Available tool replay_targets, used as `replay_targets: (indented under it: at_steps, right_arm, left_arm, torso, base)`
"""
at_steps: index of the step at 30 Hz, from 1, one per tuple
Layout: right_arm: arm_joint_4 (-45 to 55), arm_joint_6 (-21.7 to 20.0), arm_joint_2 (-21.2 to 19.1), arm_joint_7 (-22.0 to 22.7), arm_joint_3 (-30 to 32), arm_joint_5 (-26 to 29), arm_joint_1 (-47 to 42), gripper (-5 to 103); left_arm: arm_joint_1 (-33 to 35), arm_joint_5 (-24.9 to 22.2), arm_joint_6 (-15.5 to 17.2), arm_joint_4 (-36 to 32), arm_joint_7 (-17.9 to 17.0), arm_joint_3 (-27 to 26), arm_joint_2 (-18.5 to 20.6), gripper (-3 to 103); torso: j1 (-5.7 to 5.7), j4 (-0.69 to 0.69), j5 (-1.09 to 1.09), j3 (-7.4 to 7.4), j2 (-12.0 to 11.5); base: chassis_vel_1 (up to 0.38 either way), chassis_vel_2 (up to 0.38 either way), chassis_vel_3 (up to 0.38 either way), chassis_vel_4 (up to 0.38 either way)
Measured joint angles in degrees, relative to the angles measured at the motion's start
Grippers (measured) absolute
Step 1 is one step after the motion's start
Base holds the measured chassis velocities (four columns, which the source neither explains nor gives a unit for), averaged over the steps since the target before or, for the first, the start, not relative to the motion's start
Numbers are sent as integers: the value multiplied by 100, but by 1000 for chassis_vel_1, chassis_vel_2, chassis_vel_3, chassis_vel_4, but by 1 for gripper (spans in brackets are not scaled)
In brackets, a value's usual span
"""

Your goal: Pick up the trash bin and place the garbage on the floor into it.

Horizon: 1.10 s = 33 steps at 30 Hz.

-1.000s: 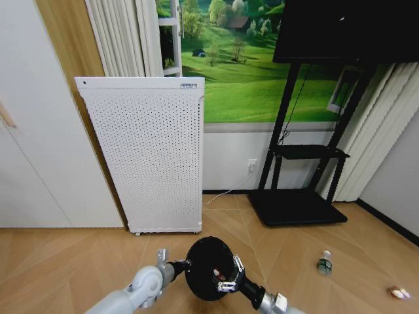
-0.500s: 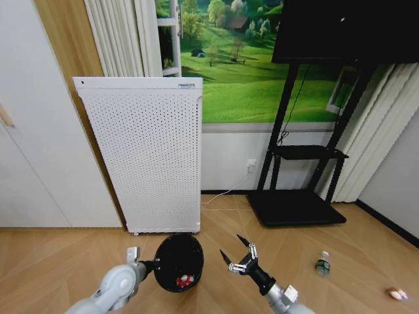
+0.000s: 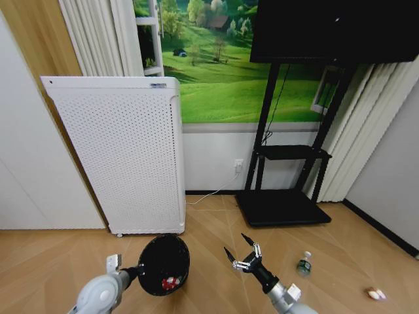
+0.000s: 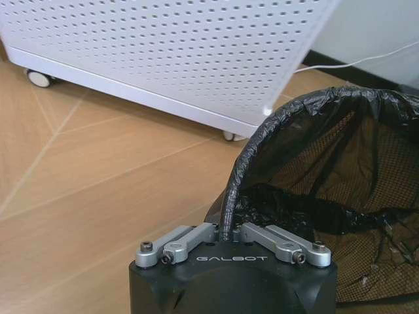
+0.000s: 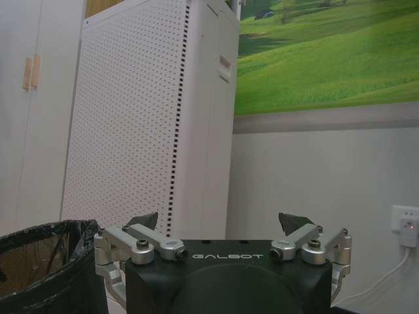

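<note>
Black trash bin [image 3: 162, 264], rim pinched by the left hand [image 4: 232, 237], tilts beside the spread, empty right hand [image 3: 242, 252]; its wrapper [image 3: 171, 282] could spill.

A white perforated appliance [image 3: 124, 154] on castors is seen against the wall, beside a black TV stand [image 3: 288, 163]; a meadow mural [image 3: 222, 65] is hung above.

Bare floor [image 3: 216, 226] lies open across the lower middle of the frame, between the bin [image 3: 163, 263] at lower left and the bottle [image 3: 304, 263] at lower right. The white appliance [image 3: 118, 157] blocks the left, the black stand [image 3: 283, 206] the centre right.
</note>
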Motion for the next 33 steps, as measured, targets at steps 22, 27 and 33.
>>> replay_targets:
  at_steps: [22,27,33]
  right_arm:
    - [-594,-2782,-242,3129,-359,413,874,100]
    - [-1323,-3575,-237,4128,-978,1208,1494,99]
    - [-2067,-3679,-17,4811,-1474,1589,2123,93]
  left_arm:
    - [644,-61,-177,-79,46,-1184,-267,0]
    - [918,-19,-233,-78,239,-1568,-339,0]
    - [1114,81,-280,-104,373,-1758,-573,0]
  torso:
    - [0,-1,0,0,0]
    - [1,1,0,0,0]
    - [1,0,1,1,0]
  base:
    - [-197,-201,205,191]
    - [44,59,-58,-48]
    - [0,0,0,0]
